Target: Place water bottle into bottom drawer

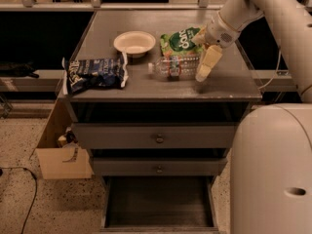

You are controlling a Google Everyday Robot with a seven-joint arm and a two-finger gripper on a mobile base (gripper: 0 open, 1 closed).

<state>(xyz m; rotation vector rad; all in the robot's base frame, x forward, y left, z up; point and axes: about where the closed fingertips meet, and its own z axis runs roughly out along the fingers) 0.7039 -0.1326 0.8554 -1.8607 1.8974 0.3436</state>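
The water bottle (173, 67) lies on its side on the cabinet top (146, 89), white cap pointing left, just in front of a green chip bag (181, 39). My gripper (202, 51) is at the bottle's right end, low over the top. It is open: one pale finger (207, 62) reaches down in front of the bottle's base, and the other sits back by the green bag. It holds nothing. The bottom drawer (158, 201) is pulled out below, its dark floor bare.
A white bowl (134, 42) and a dark blue chip bag (95, 73) lie on the left of the top. The two upper drawers (158, 137) with round knobs are closed. A cardboard box (61, 157) stands on the floor at the left. My white body (273, 169) fills the right foreground.
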